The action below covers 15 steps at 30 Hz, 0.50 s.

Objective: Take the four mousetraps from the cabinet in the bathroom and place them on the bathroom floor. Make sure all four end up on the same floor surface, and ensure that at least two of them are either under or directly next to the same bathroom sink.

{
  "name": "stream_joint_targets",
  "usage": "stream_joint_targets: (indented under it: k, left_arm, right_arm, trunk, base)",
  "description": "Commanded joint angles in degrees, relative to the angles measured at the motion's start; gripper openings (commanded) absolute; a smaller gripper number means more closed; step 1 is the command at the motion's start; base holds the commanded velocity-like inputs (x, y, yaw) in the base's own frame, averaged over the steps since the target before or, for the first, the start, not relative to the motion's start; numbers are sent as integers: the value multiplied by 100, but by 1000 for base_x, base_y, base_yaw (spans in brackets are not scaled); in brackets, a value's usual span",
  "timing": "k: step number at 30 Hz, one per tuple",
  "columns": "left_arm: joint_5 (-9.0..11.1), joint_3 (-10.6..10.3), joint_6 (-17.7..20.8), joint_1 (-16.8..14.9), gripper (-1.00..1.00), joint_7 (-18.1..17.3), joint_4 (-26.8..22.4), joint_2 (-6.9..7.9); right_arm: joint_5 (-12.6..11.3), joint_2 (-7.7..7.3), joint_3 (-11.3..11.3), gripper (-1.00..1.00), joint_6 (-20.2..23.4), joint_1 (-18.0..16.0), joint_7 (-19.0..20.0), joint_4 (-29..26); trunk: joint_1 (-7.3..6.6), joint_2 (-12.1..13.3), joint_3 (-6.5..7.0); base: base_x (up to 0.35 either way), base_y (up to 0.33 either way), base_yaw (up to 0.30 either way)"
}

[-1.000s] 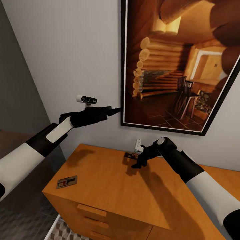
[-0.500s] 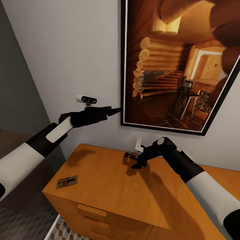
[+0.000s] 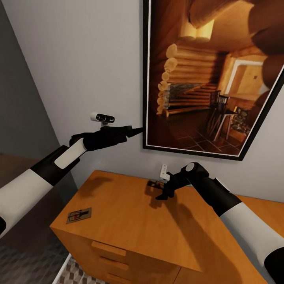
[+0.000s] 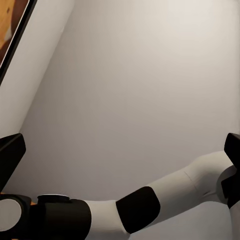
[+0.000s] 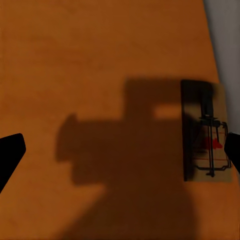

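Observation:
The orange-brown cabinet (image 3: 130, 225) fills the lower part of the head view. One mousetrap (image 3: 79, 215) lies flat near its front left corner. A second mousetrap (image 3: 154, 184) lies by the wall, and in the right wrist view this mousetrap (image 5: 205, 150) sits partly in shadow near one fingertip. My right gripper (image 3: 161, 194) hovers open just above the cabinet top, beside that trap; my right gripper (image 5: 120, 155) holds nothing. My left gripper (image 3: 132, 130) is raised near the wall, open and empty, its tips at the picture frame's edge.
A large framed picture (image 3: 213, 79) of a log cabin hangs on the white wall above the cabinet. A strip of patterned bathroom floor (image 3: 73, 272) shows at the lower left. Drawer handles (image 3: 108, 248) line the cabinet front.

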Motion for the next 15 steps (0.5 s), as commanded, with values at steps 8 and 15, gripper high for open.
stream_joint_targets:
  k: [8, 15]
  left_arm:
    - [60, -24, 53, -10, 100, -2, 0, 6]
    - [60, -24, 53, -10, 100, -2, 0, 6]
  right_arm:
    - [40, -2, 34, 100, 46, -7, 48, 5]
    - [54, -2, 38, 100, 46, -7, 53, 8]
  trunk:
    - [1, -7, -8]
    - [1, -7, -8]
  base:
    - [0, 0, 0]
    - [0, 0, 0]
